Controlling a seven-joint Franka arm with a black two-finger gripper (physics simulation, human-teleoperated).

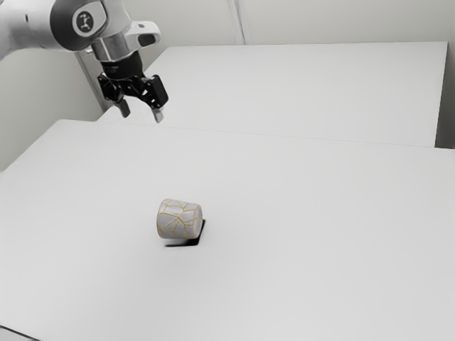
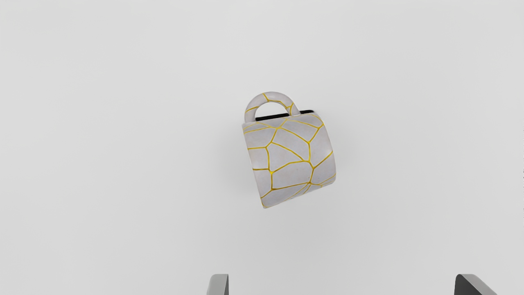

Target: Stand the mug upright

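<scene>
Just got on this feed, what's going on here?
The robot arm isn't handling anything right now. Its claw hangs open above the table, well clear of the mug. That white mug with yellow crackle lines lies on its side, its handle sticking out from the body, so it has yet to be set upright.
</scene>
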